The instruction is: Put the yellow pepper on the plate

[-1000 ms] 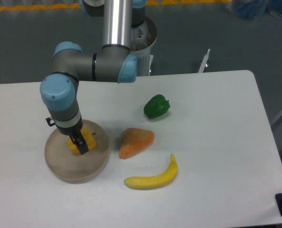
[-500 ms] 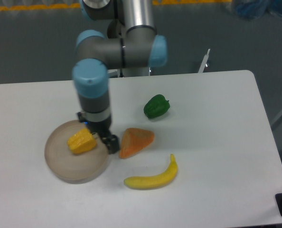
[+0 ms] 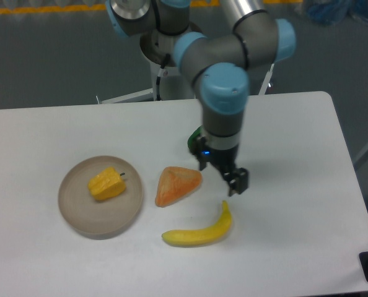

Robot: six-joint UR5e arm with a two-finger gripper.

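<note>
On the left of the counter (image 3: 48, 260) the yellow pepper (image 3: 106, 184) lay inside the plate (image 3: 85, 218), stem toward the right, so the placing looked done to me. Further right sat the orange wedge (image 3: 178, 184) and the banana (image 3: 199, 232). The pincer (image 3: 232, 180) hung above them, holding nothing (whether parted, I couldn't tell); only pulling clear seemed left.

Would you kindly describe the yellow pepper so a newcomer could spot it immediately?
Find the round beige plate at the table's left. The yellow pepper lies on it, alone. It is small, blocky and lumpy, unlike the long curved banana.
</note>
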